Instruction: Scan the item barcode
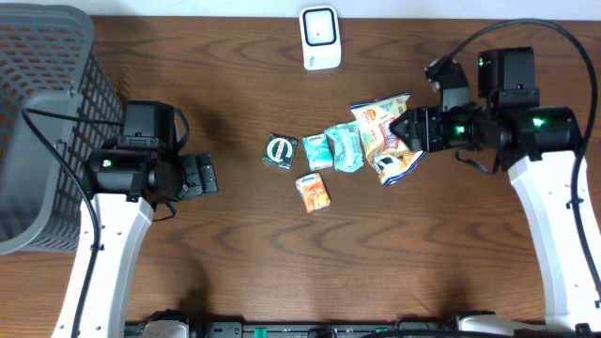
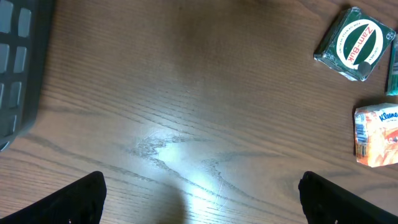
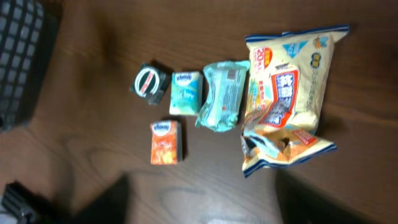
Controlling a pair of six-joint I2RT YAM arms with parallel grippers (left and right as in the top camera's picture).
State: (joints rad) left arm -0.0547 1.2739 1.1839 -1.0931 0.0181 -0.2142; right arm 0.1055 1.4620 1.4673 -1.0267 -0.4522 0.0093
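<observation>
Overhead, snack bag: The snack bag (image 1: pixel 380 131) lies at the right end of the cluster of items. I judge it the one to scan, since my right pincer (image 1: pixel 406 130) sits at its right edge.
Overhead, barcode scanner: The white barcode scanner (image 1: pixel 319 38) stands at the far edge of the tabletop (image 1: pixel 235 272), well apart from the bag. I'd plan a lift and a carry up and left.
Overhead, left pincer: The left pincer (image 1: pixel 199 176) sits near the mesh basket (image 1: pixel 47 84), out of that path.
Left wrist, left pincer: Its jaws are spread wide over bare wood and grip nothing. The Zam-Buk tin (image 2: pixel 356 43) and orange Kleenex pack (image 2: pixel 376 134) lie off to one side. I'd leave this arm alone.
Right wrist, right pincer: Its fingers show as dark blurs, apart, with tabletop between them and nothing gripped. The bag's crumpled end lies just beyond.
Right wrist, grip: I'd pinch only that crimped end. The puffy body would likely slip or crush. The wet wipes pack (image 3: pixel 222 96) lies just beside the bag, so I'd lift straight up.
Right wrist, barcode: I can't make out a code on the upward face. It's probably underneath, so I'd roll the wrist at the scanner.
</observation>
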